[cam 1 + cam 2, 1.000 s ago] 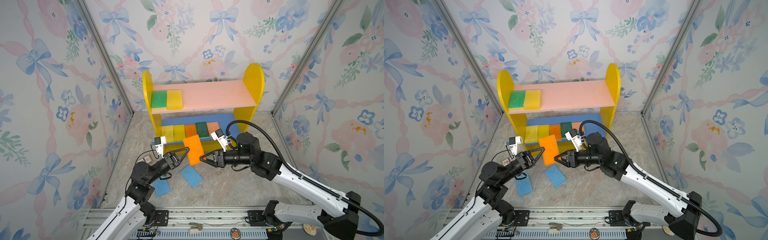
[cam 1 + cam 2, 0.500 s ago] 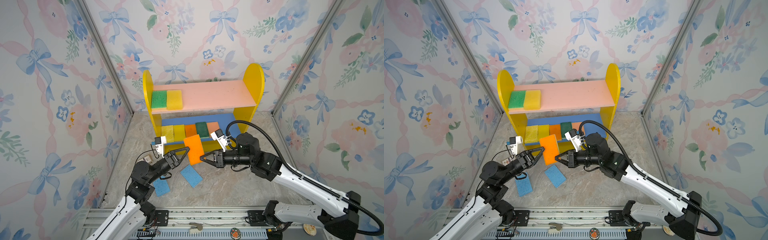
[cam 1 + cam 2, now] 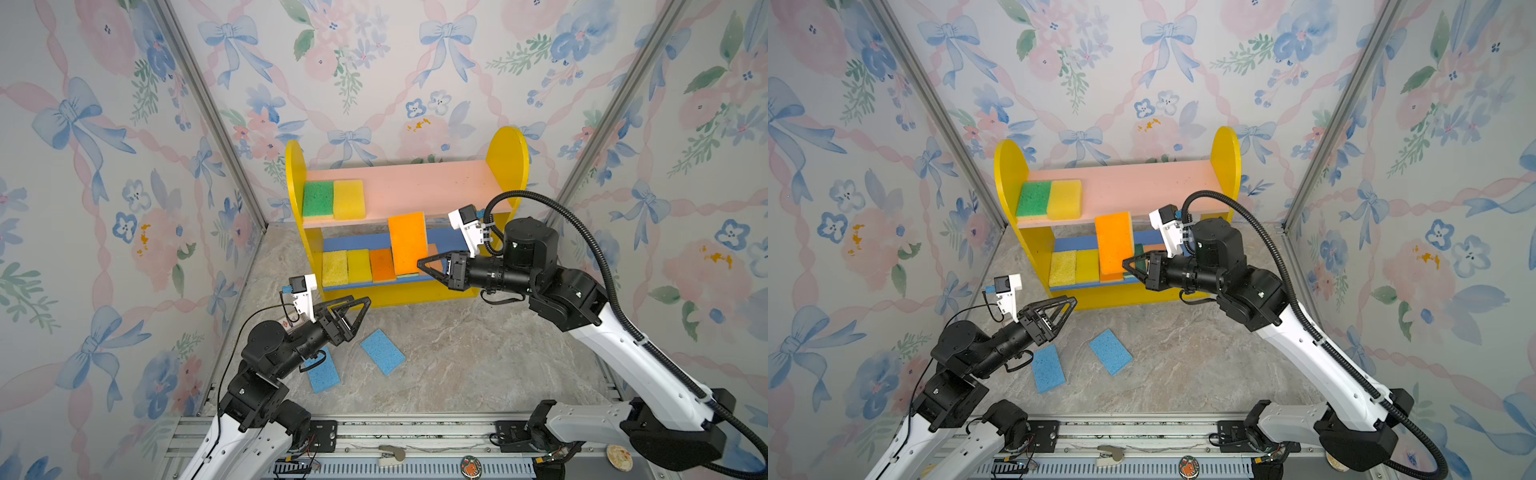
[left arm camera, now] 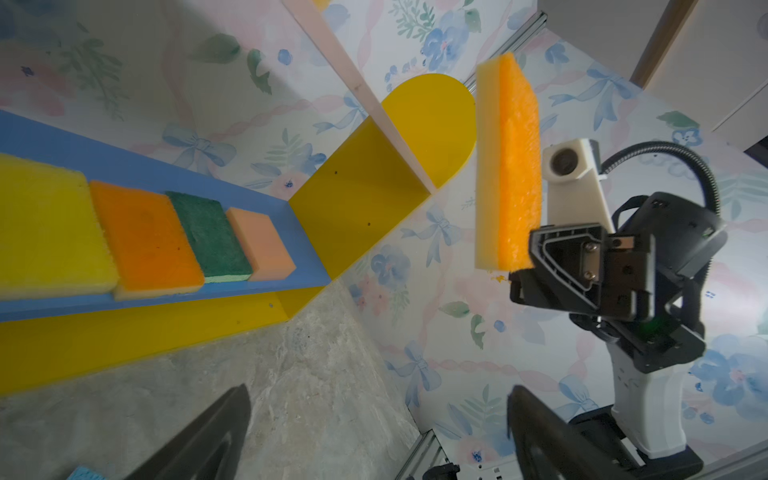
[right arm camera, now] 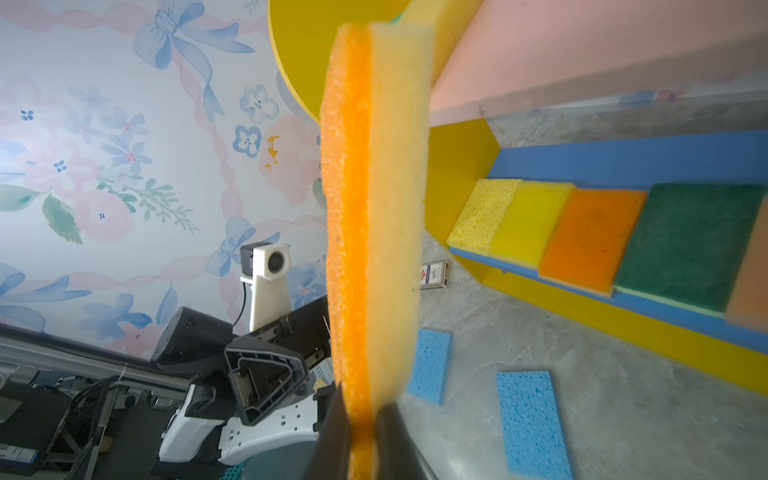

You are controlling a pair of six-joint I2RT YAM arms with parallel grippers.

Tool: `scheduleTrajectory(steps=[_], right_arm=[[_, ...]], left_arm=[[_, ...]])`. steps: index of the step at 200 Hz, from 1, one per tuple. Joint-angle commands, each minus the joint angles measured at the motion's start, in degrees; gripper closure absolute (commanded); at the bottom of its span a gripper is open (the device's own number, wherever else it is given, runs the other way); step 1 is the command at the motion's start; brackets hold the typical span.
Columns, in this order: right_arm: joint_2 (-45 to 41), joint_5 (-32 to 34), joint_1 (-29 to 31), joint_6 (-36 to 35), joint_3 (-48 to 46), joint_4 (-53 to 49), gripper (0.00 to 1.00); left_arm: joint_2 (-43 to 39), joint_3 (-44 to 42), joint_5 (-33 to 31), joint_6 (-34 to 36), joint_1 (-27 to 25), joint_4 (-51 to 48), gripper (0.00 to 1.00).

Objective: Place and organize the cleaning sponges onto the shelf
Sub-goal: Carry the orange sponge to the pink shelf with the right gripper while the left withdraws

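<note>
My right gripper is shut on the lower edge of an orange sponge, held upright before the shelf. My left gripper hangs open and empty, low and left of the shelf. A green sponge and a yellow sponge lie on the pink upper board. The blue lower board carries two yellow sponges, an orange one, a dark green one and a peach one. Two light blue sponges lie on the floor.
A small printed box lies on the floor by the shelf's left panel. Flowered walls close in on three sides. A metal rail runs along the front edge.
My left gripper opened, let go of the orange sponge and drew back slightly to the left. My right gripper closed on the sponge and carried it up toward the shelf.
</note>
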Motion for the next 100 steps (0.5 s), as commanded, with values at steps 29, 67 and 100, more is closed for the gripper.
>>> scheduleTrajectory(steps=[29,67,100], right_arm=[[13.7,-1.1,-5.1,-3.9,20.4,-11.8,0.87],[24.8,-3.5,-6.9,-3.7,35.6,-17.3,0.87],[32.9,-4.7,-7.5,-2.7,46.3,-19.9,0.86]], left_arm=[[-1.5,0.2,-2.5,7.7,0.3,-10.1,0.02],[-1.3,1.8,-1.8,9.3,0.3,-11.9,0.02],[-1.4,1.4,-1.3,9.7,0.3,-12.1,0.02]])
